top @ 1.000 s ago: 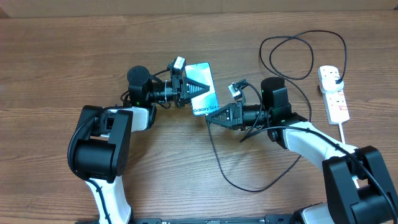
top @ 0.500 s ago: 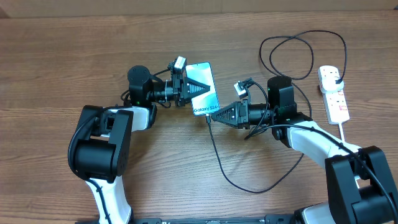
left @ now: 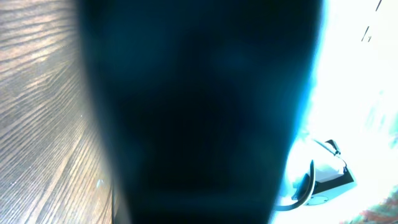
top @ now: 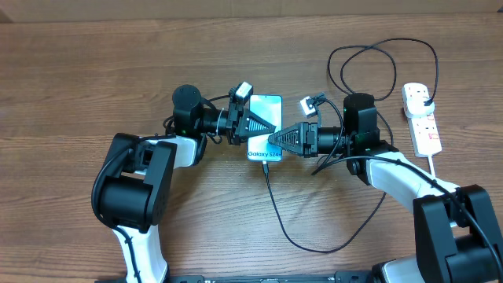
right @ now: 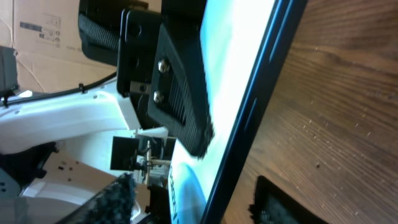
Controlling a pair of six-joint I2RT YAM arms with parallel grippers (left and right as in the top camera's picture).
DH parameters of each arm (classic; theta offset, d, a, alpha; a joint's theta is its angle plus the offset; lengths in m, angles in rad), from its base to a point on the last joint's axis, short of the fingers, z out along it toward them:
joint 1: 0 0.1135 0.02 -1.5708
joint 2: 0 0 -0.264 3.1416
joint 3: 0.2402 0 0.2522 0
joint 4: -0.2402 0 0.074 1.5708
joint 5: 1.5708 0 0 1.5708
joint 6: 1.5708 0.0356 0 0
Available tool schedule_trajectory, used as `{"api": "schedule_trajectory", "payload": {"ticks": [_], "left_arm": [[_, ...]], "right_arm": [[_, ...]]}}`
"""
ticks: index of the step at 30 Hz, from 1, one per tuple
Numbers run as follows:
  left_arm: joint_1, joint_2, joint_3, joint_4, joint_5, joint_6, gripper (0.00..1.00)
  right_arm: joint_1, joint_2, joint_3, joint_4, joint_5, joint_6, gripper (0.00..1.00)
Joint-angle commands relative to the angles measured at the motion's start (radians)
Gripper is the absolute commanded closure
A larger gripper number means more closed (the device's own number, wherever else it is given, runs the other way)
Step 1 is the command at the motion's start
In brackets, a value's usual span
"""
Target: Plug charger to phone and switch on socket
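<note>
The phone (top: 266, 118) lies lengthwise toward me, its teal screen lit and its text at the near end. My left gripper (top: 253, 126) is shut on it from the left. In the right wrist view one left finger (right: 183, 106) presses on the screen (right: 239, 68). My right gripper (top: 277, 140) reaches the phone's right edge with its jaws apart, the black edge (right: 249, 130) passing between them. The charger cable (top: 275, 204) meets the phone's near short end (top: 266, 163) and loops right to its black plug (top: 424, 96) in the white socket (top: 424, 130). A dark blur of the phone (left: 199, 112) fills the left wrist view.
The cable makes a wide loop (top: 369, 71) behind my right arm and another near the front (top: 346, 236). The socket's thick white cord (top: 437, 169) runs toward the front right. A cardboard wall (top: 251, 6) lines the table's far edge.
My left gripper swung the phone right and turned it lengthwise. My right gripper moved slightly away from me, and its jaws have come apart; the cable tip now sits at the phone's near end.
</note>
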Motion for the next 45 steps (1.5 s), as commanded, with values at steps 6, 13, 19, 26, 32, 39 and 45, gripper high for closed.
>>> {"api": "schedule_trajectory", "payload": {"ticks": [6,13,19,26,32,39,45], "left_arm": [[0.042,-0.005,-0.003,0.011,-0.026,0.003,0.95],[0.074,-0.005,-0.003,0.010,-0.061,0.056,0.96],[0.103,-0.005,-0.003,-0.029,-0.079,0.133,0.96],[0.183,-0.004,-0.003,-0.155,-0.087,0.227,0.96],[0.267,-0.004,-0.003,-0.238,-0.085,0.308,0.96],[0.300,-0.004,-0.003,-0.237,-0.085,0.317,0.96],[0.300,-0.004,-0.003,-0.237,-0.086,0.317,0.96]], "right_arm": [[-0.004,-0.030,0.016,-0.061,-0.068,-0.100,0.39],[0.020,-0.080,0.016,-0.282,0.080,-0.232,0.38],[0.106,-0.081,0.016,-0.380,0.184,-0.307,0.41],[0.295,-0.130,0.053,-0.457,0.552,-0.304,0.40],[0.496,-0.142,0.164,-0.649,1.036,-0.315,0.39],[0.699,-0.130,0.206,-0.693,1.456,-0.385,0.22],[0.706,-0.056,0.206,-0.688,1.456,-0.433,0.06]]}}
